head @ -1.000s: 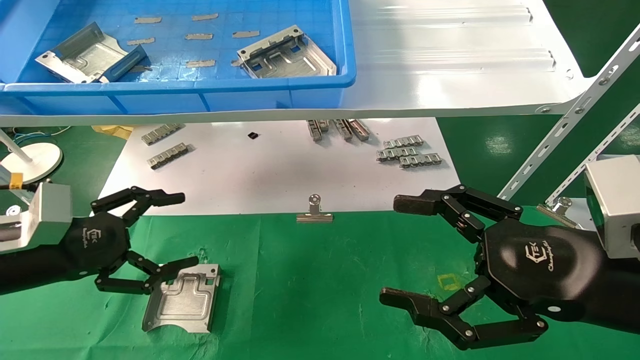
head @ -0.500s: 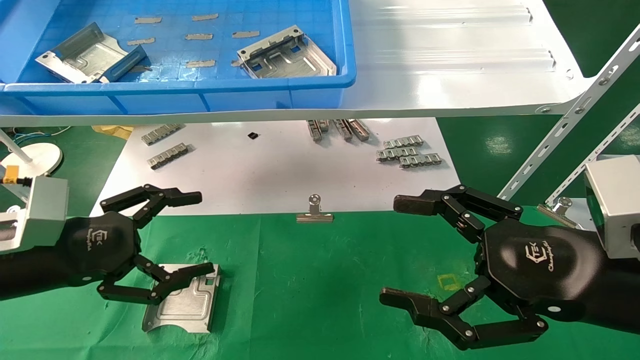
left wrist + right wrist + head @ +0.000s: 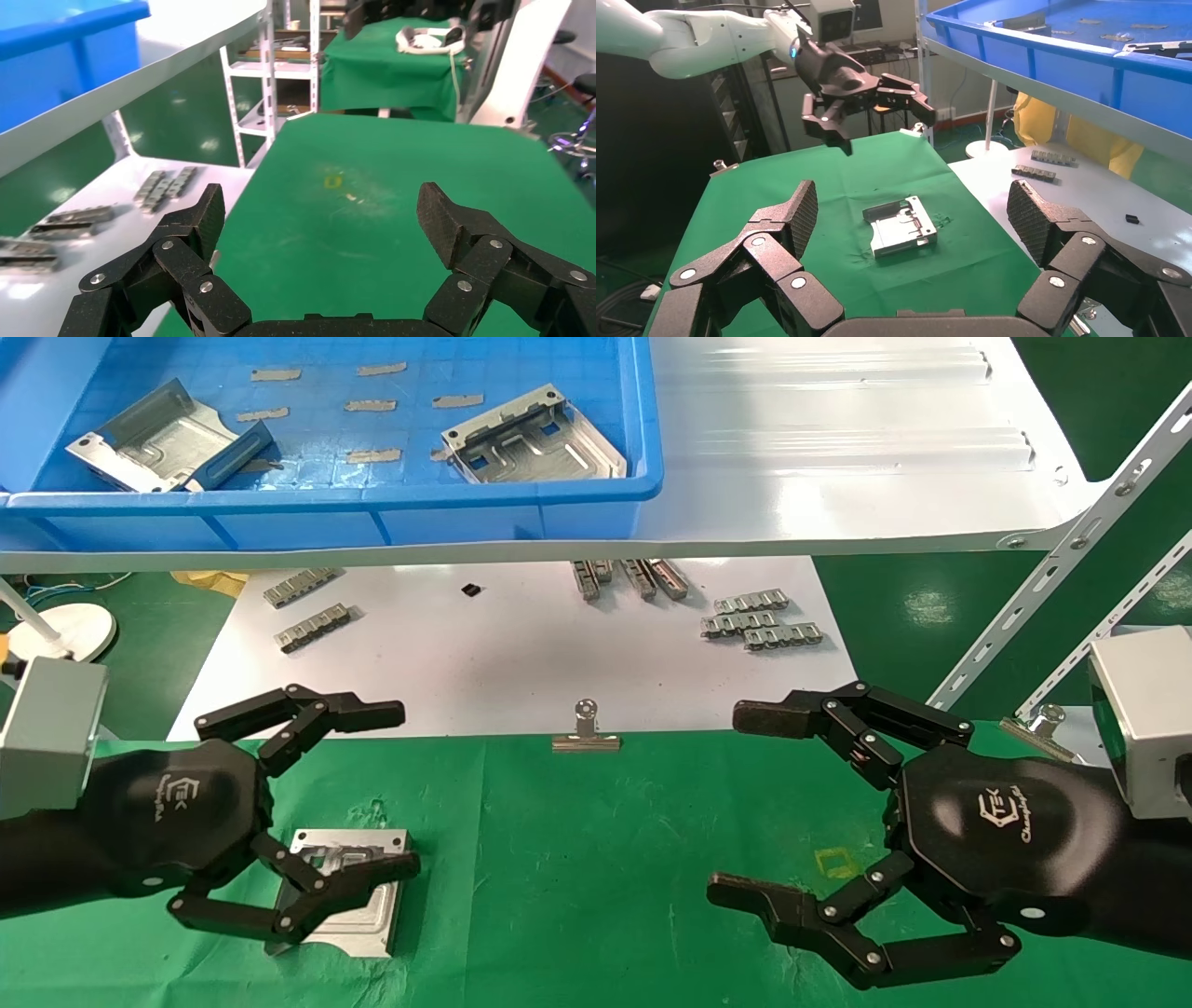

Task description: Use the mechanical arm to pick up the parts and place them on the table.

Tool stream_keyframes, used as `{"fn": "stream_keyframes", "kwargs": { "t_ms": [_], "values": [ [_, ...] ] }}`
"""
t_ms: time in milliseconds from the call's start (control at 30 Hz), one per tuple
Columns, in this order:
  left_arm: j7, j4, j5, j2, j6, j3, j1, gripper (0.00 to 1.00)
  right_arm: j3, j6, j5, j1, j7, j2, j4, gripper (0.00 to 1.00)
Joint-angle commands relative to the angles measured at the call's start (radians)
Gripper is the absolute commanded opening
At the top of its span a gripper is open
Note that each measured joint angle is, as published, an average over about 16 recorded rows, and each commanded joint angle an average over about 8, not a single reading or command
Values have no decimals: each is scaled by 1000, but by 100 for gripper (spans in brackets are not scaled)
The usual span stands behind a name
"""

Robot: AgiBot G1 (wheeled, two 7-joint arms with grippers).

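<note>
From the head view, your left mechanical arm (image 3: pixel 307 812) hangs with its fingers spread wide and nothing in them, above the green table (image 3: pixel 596 859); one stamped metal part (image 3: pixel 358 887) lies flat on the cloth under its lower fingers, so that placement looks done. Your right mechanical arm (image 3: pixel 838 831) is parked over the right of the table, equally wide open and empty. The two parts not yet moved sit up in the blue bin (image 3: pixel 372 514) on the white shelf (image 3: pixel 838 439): the left one (image 3: pixel 154 439) tilted at the bin's left end, the right one (image 3: pixel 533 438) near the bin's right wall. Both lie up and ahead of the hands; the left part is nearer your left arm, the other about midway between the arms. The left wrist view shows only spread black fingers (image 3: pixel 193 232) framing bare green cloth, no part between them. The right wrist view shows that hand's own fingers (image 3: pixel 796 214) apart and empty, the placed part (image 3: pixel 902 226) flat on the cloth beyond, and the left hand (image 3: pixel 859 95) clearly raised above it, not touching
</note>
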Motion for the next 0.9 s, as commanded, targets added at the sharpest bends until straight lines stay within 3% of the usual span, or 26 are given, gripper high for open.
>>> {"fn": "stream_keyframes", "kwargs": {
  "t_ms": [33, 600, 900],
  "values": [
    [-25, -31, -3, -3, -3, -15, 12, 100, 0, 0, 0, 0, 0, 0, 0, 100],
    [-232, -284, -28, -29, -31, -138, 114, 100, 0, 0, 0, 0, 0, 0, 0, 100],
    [-254, -322, -33, -34, -36, -158, 130, 100, 0, 0, 0, 0, 0, 0, 0, 100]
  ]
}}
